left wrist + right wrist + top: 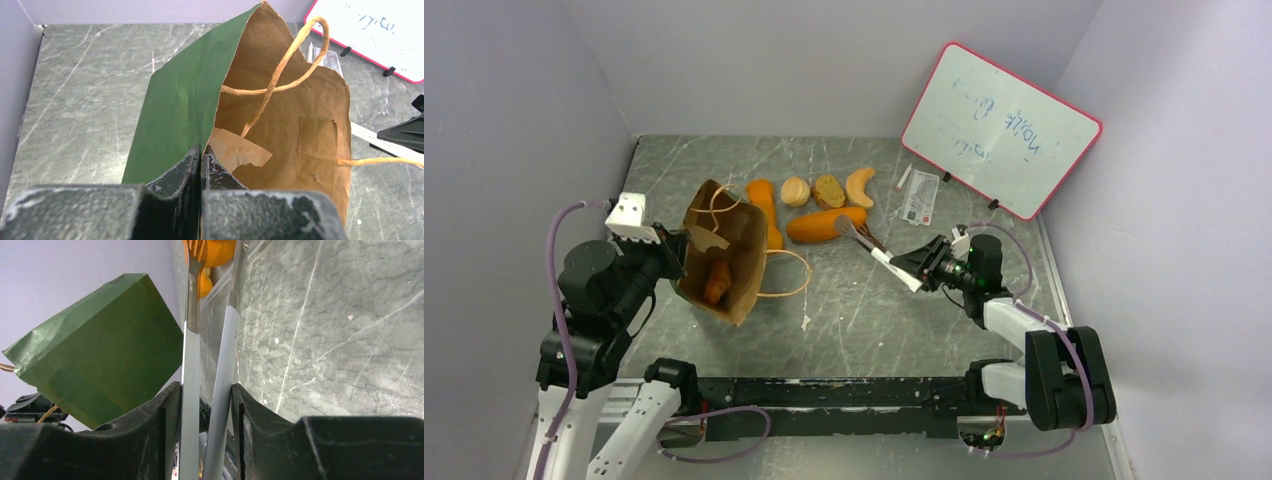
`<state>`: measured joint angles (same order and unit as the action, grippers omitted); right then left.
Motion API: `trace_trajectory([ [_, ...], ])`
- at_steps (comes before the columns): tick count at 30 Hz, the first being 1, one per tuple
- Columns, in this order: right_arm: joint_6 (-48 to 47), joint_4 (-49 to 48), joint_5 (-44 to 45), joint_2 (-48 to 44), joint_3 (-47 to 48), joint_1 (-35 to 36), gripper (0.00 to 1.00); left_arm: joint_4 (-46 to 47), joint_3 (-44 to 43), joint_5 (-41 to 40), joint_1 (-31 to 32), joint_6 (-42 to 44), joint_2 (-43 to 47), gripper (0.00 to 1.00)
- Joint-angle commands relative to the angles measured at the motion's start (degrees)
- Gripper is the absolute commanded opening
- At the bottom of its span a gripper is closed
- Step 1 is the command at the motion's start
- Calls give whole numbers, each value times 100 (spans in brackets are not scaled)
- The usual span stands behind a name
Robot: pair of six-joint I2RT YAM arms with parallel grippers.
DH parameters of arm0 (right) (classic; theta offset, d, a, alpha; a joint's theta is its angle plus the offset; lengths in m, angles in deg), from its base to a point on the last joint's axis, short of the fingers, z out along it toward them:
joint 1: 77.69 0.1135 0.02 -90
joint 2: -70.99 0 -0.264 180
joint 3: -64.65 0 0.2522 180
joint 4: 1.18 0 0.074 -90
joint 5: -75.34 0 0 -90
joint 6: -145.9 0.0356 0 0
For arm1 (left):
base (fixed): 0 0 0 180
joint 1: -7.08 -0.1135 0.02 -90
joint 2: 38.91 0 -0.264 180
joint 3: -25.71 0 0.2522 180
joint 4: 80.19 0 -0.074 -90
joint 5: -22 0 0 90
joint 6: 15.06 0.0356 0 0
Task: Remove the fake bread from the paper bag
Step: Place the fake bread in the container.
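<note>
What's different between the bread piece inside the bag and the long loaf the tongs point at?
The piece lies inside the bag; the loaf lies out on the table. The piece is short and darker brown-orange; the loaf is longer and brighter orange. The tongs reach the loaf's end, nowhere near the piece. Both are orange toy bread.

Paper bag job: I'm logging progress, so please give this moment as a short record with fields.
bag: dark green paper bag, brown inside, mouth open
left fingers: shut on the bag's rim
right fingers: holding white-handled metal tongs, tips at a long orange loaf
inside bag: one orange-brown croissant-shaped piece
out on grey table: that loaf, second long orange loaf, round tan bun, brown slice, tan crescent
also: pink-framed whiteboard
</note>
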<state>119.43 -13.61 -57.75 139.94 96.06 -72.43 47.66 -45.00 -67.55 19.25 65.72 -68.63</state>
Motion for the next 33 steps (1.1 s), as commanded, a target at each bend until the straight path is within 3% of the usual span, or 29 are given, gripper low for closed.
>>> trace_trajectory([
  [1, -100, -61, -74, 61, 154, -58, 42, 207, -273, -38, 5, 263, -41, 7],
  [10, -171, 150, -83, -20, 221, -98, 44, 225, -372, 100, 5, 660, -151, 7],
  [19, -319, 375, 26, -191, 269, -106, 45, 218, -188, 921, 3, 1738, -67, 7],
  [28, -309, -245, -152, 484, 238, -109, 45, 584, 494, 1278, -2, 2966, 918, 7],
  [33, -424, -302, -161, 620, 220, -107, 45, 402, 809, 1870, -140, 3677, 1402, 7],
])
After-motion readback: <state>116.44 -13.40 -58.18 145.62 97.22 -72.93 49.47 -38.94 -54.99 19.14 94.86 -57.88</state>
